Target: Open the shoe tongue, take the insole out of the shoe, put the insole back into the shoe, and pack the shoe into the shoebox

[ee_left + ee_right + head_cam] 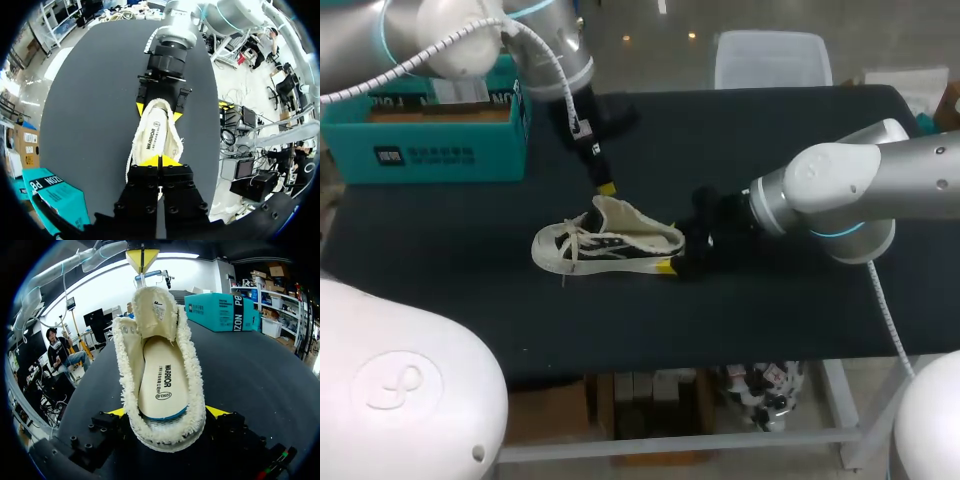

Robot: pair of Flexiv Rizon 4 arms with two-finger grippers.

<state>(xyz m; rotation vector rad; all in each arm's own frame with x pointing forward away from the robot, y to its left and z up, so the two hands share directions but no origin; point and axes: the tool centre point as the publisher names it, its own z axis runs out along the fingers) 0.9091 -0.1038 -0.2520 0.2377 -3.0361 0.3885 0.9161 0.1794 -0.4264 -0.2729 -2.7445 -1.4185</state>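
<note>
On the surface [770, 320], shoe [610, 245] has its insole [162, 380] inside. Left jaws pinch the tongue [152, 310], right jaws clamp the heel [170, 432], tips half hidden. Can't see into the box [430, 150].

Your right gripper [167, 413] clamps the heel of the cream canvas shoe with a frayed collar [126, 360], one yellow tip on each side. Just ahead of the jaws, the cream foam insole [162, 385] lies flat inside. Further ahead the cream fabric tongue [154, 310] stands upright. The left gripper [142, 260], tips together, appears to pinch its top edge. A teal cardboard box [222, 310] sits well ahead, off to one side, on the black table [260, 375].
</note>
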